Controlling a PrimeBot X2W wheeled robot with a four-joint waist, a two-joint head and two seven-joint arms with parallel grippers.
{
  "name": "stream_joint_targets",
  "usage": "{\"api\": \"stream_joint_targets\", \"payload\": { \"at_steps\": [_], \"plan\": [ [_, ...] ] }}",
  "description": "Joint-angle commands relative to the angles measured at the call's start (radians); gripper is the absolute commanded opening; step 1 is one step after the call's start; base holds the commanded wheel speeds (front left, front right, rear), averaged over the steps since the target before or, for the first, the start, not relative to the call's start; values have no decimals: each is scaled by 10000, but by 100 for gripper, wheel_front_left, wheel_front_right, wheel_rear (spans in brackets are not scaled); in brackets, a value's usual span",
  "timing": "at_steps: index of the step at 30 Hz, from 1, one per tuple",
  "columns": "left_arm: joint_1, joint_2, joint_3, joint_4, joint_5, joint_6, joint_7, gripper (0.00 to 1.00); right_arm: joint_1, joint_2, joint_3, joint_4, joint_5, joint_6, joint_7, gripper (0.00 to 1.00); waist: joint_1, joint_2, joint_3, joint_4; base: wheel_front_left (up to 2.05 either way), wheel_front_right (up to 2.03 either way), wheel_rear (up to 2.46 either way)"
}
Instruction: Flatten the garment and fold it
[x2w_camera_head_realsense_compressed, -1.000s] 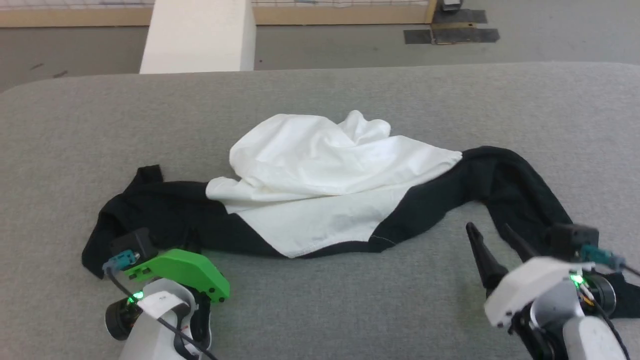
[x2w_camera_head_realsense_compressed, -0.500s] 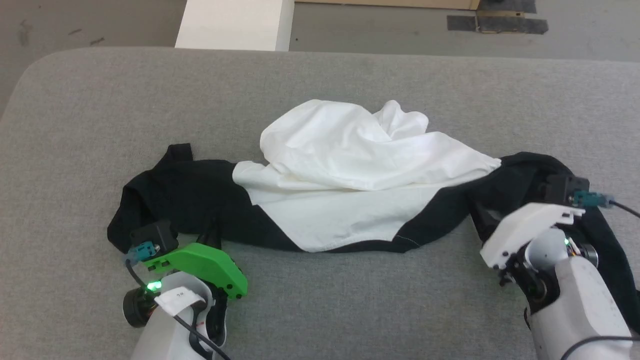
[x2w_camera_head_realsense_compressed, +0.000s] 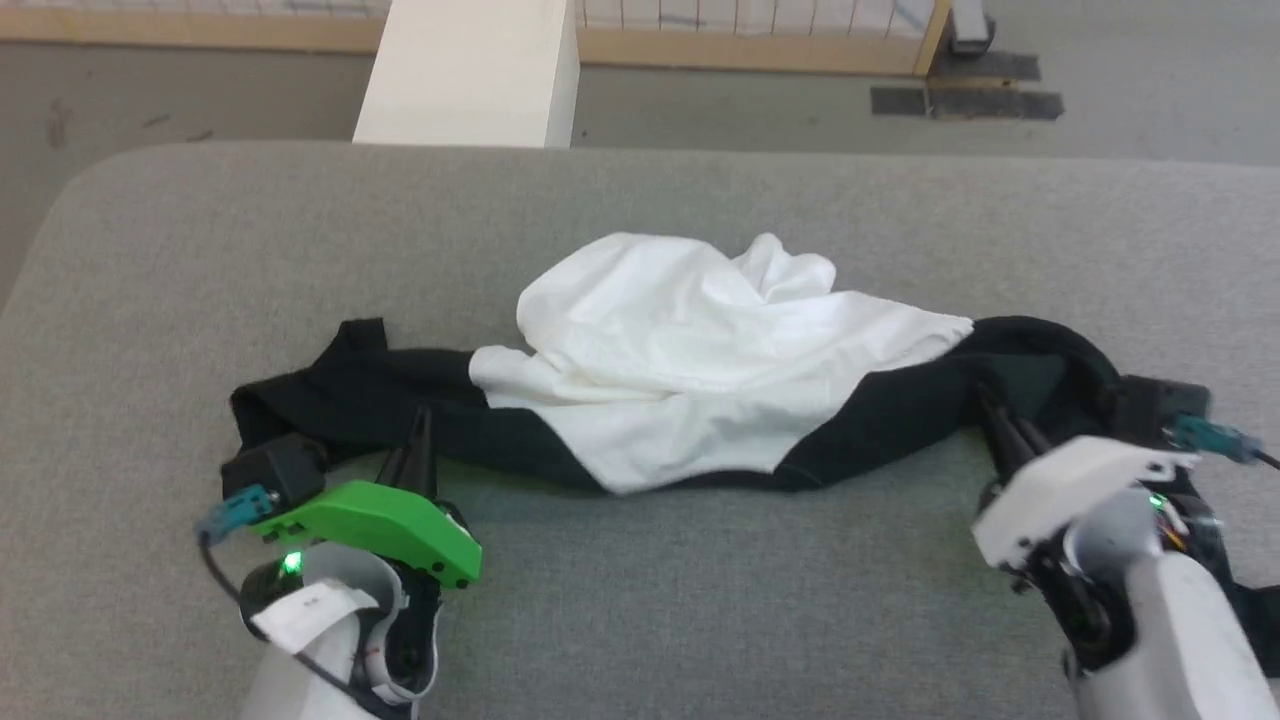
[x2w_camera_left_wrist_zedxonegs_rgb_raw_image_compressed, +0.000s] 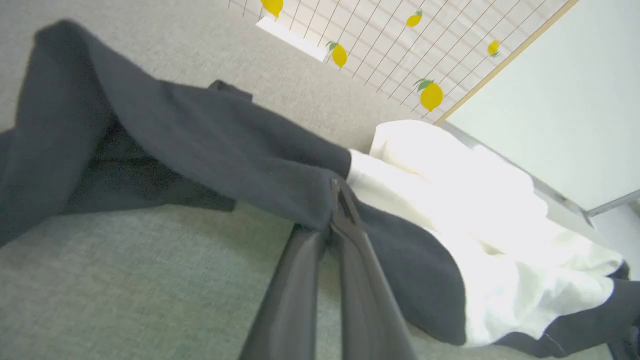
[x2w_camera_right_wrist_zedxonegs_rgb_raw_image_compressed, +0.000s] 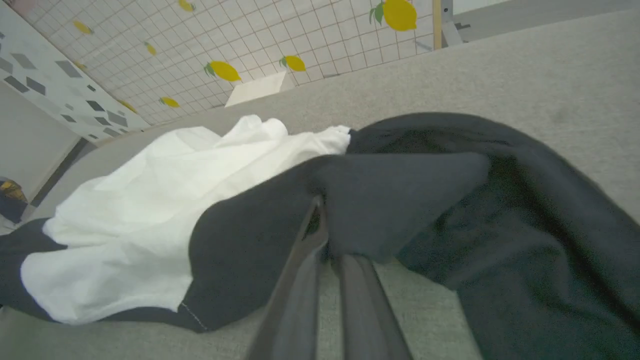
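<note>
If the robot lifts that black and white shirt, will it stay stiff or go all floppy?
Probably floppy: the garment lies crumpled in soft folds. It would likely sag in the middle, since the left gripper and right gripper pinch only its black parts near each end. It looks thin, so probably light.

We're looking at what reads as a robot test lab. There's a broad worktop (x2w_camera_head_realsense_compressed: 640, 620) covered in grey fabric, and beyond it a bare grey floor (x2w_camera_head_realsense_compressed: 760, 110) patched with black tape (x2w_camera_head_realsense_compressed: 965, 100). A plain white box (x2w_camera_head_realsense_compressed: 470, 70) stands at the worktop's far edge, and a lemon-printed grid panel (x2w_camera_right_wrist_zedxonegs_rgb_raw_image_compressed: 310, 25) sits behind.
</note>
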Motion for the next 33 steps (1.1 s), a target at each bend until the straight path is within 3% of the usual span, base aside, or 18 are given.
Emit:
{"api": "stream_joint_targets", "payload": {
  "at_steps": [1, 5, 10, 14, 18, 24, 29, 33],
  "plan": [
    [121, 71, 69, -403, -199, -143, 124, 0, 352, -10, -126, -630, -106, -15, 213, 0, 0, 0, -366, -211, 0, 0, 0],
    [219, 221, 216, -2132, -929, -455, 846, 0, 1210, -10, -571, -3214, -712, -15, 1400, 0, 0, 0, -577, -348, 0, 0, 0],
    [-323, 544, 127, -4055, -1456, -469, 2076, 0, 1266, -48, -742, -5962, -1697, -15, 3225, 0, 0, 0, -566, -423, 0, 0, 0],
    [-1420, 1018, 208, -4570, -1487, -344, 2892, 0, 427, -968, -357, -6833, -2011, -15, 4559, 0, 0, 0, -230, -549, 0, 0, 0],
    [-3118, 1174, 537, -4378, -1674, 76, 3512, 0, -1477, -2194, 36, -6548, -1869, -15, 5525, 0, 0, 0, 499, -744, 0, 0, 0],
    [-6119, 1597, 1014, -3249, -1335, 716, 3809, 0, -5018, -3053, 512, -5029, -1826, -15, 6180, 0, 0, 0, 1875, -1036, 0, 0, 0],
    [-8487, 2072, 1230, -1701, -574, 1131, 3421, 0, -7959, -2933, 616, -3282, -2306, -15, 5529, 0, 0, 0, 2862, -1249, 0, 0, 0],
    [-10134, 2000, 1553, -706, -321, 1442, 2566, 0, -9836, -2491, 421, -2006, -2854, -15, 4692, 0, 0, 0, 3467, -1326, 0, 0, 0]
  ]
}}
